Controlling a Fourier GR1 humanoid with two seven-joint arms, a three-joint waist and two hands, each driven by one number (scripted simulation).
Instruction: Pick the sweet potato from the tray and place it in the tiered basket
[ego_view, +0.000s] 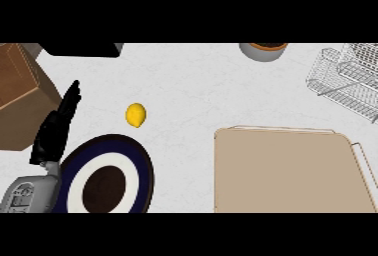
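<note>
The beige tray (288, 170) lies at the lower right of the counter with nothing showing on it. No sweet potato shows in the head view. The wire tiered basket (351, 80) stands at the upper right, cut off by the view's edge. My left hand (55, 127) rests at the left edge, open with fingers straight and pointing up, holding nothing. My right hand does not show.
A yellow lemon (136, 114) lies left of centre. A dark blue and white plate (111, 180) with a brown middle sits at the lower left. A brown box (22, 95) stands at the far left, a black object (81, 49) and a grey pot (263, 51) at the back.
</note>
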